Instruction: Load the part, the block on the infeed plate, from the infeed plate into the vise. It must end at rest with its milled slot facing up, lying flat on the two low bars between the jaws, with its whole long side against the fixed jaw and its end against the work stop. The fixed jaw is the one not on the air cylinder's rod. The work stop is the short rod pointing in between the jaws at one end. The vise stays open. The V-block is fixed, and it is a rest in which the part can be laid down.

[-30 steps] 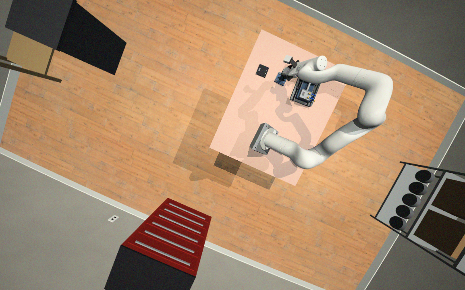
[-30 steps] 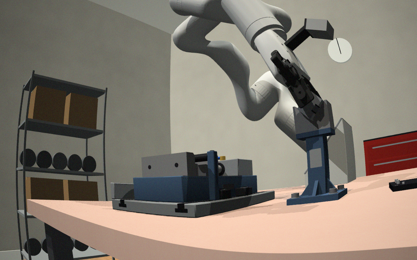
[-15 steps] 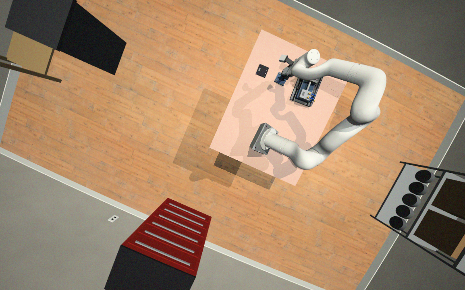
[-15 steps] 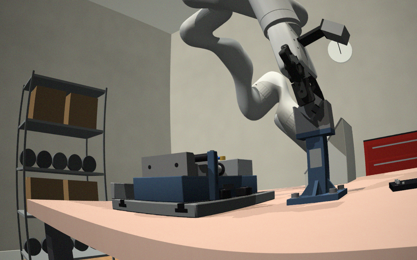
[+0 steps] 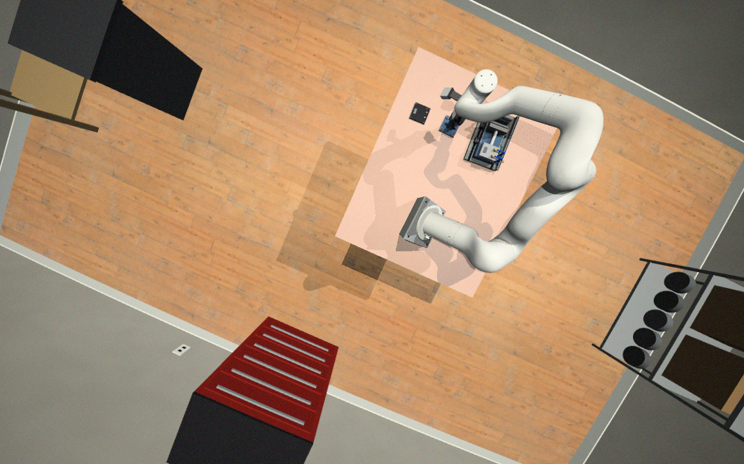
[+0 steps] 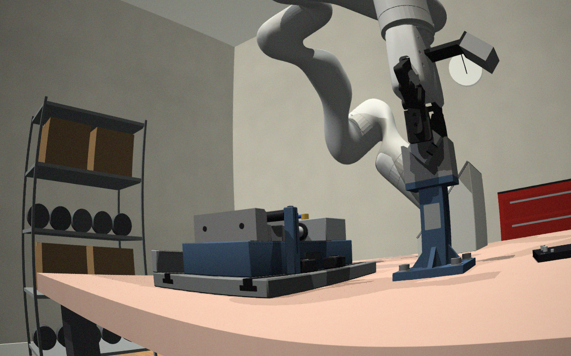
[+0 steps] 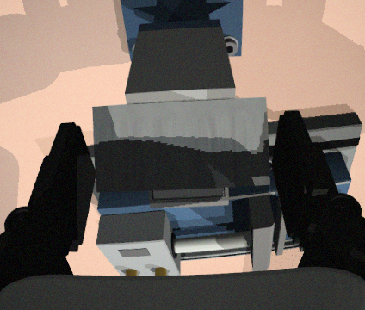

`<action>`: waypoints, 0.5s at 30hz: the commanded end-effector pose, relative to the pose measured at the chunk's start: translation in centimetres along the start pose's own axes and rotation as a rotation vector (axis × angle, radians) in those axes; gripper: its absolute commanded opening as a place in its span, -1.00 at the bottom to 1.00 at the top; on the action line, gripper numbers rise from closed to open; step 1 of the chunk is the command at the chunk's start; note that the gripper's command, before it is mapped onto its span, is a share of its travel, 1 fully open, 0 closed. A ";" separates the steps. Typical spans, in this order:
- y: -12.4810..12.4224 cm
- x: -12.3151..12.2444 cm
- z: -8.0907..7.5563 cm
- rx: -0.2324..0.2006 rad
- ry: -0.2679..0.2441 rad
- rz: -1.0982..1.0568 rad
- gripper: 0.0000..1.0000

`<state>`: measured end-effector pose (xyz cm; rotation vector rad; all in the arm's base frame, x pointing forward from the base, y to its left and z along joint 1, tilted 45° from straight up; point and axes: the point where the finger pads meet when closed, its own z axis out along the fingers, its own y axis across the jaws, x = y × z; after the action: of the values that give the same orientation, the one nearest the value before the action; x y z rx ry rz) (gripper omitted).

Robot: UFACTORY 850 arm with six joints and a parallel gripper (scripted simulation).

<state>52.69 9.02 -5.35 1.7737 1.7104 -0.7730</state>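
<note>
The part [image 7: 179,133], a grey block, rests in the blue V-block [image 6: 431,221] on top of its post; it also shows in the exterior view [image 6: 429,163]. My gripper [image 7: 180,142] points down over it and is open, with one black finger on each side of the part and nothing gripped. In the exterior view the gripper [image 6: 424,144] stands upright just above the V-block. I cannot tell which way the milled slot faces. The black infeed plate [image 6: 566,249] lies empty at the right. The vise [image 6: 265,247] stands open to the left of the V-block.
The V-block's bolted base [image 7: 179,0] sits on the pink table. The vise [image 5: 490,141] lies under the arm's forearm, with the infeed plate [image 5: 419,112] on the V-block's other side. A shelf rack [image 6: 83,212] and a red cabinet [image 6: 548,207] stand off the table.
</note>
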 end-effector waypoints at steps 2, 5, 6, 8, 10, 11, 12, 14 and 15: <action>0.1 0.1 -0.1 0.000 -0.075 0.001 0.78; 0.1 0.2 -0.1 0.000 -0.120 0.001 0.78; 0.1 0.2 -0.1 0.000 -0.135 0.001 0.78; 0.1 0.2 -0.1 0.000 -0.150 0.001 0.78; 0.1 0.2 -0.1 0.000 -0.165 0.001 0.78; 0.1 0.2 -0.1 0.000 -0.180 0.001 0.78; 0.1 0.2 0.0 0.000 -0.194 0.001 0.78; 0.1 0.3 0.0 0.000 -0.223 0.001 0.78; 0.1 0.3 0.0 0.000 -0.237 0.001 0.78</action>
<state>52.71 9.15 -5.52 1.6378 1.5795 -0.9165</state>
